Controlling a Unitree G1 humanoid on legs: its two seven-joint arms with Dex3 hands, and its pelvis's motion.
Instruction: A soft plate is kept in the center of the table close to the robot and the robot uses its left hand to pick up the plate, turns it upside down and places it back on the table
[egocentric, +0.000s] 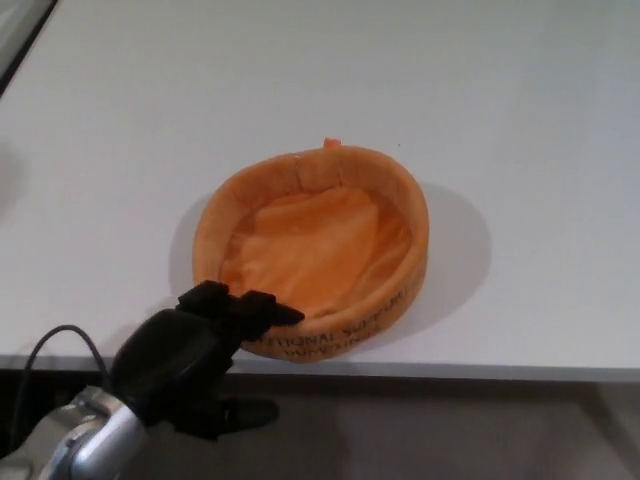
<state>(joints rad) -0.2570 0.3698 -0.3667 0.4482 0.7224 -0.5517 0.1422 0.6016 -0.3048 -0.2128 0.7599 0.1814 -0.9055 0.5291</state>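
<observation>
Head view: a soft orange plate (315, 250) sits on the white table (520, 120) near its front edge. The robot's black left hand (190, 360) has its fingers (262, 310) hooked over the near-left rim, thumb below, not pinching it yet. This looks like the grasp step; next comes lifting and turning it over.

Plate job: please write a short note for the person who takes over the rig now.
Left hand: still open at the near-left rim of the plate, fingers over the rim, thumb below the table edge.
Right hand: not in view.
Plate: opening up, at the near edge, near side looks slightly tilted.
Done: reach.
Left: grasp, lift, flip upside down, put back on the table.
</observation>
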